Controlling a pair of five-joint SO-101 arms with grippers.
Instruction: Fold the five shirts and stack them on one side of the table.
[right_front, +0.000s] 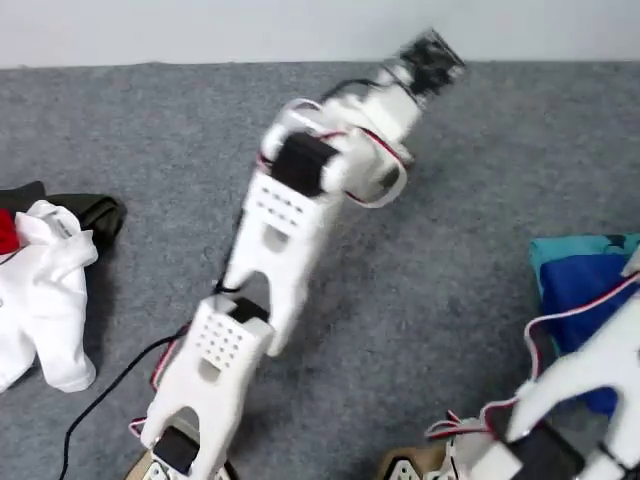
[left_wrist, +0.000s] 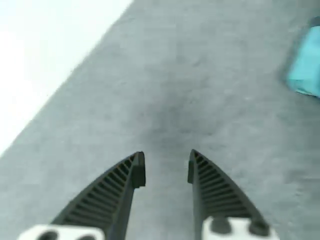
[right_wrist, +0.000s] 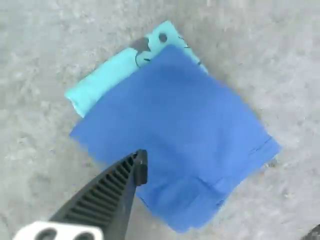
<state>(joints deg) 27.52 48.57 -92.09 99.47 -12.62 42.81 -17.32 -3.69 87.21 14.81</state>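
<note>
Nearest in the high view, the right arm stands at the right edge of the grey table. The base of the left arm stands beside it, with a black cable running out from it. The right gripper hangs over a folded blue shirt with its jaws wide apart. One finger is above the shirt's edge, and the gripper has hold of nothing. The blue shirt lies on top of a turquoise shirt, which sticks out from under it on one side. This pile is at the right side of the table. At the left side, well apart from the pile, a white shirt lies crumpled, with a piece of red cloth touching it and a dark shirt just behind. Farther out, the left arm stretches over the middle of the table. The left gripper is partly open above the grey surface and grips nothing. Behind the table is a white wall.
</note>
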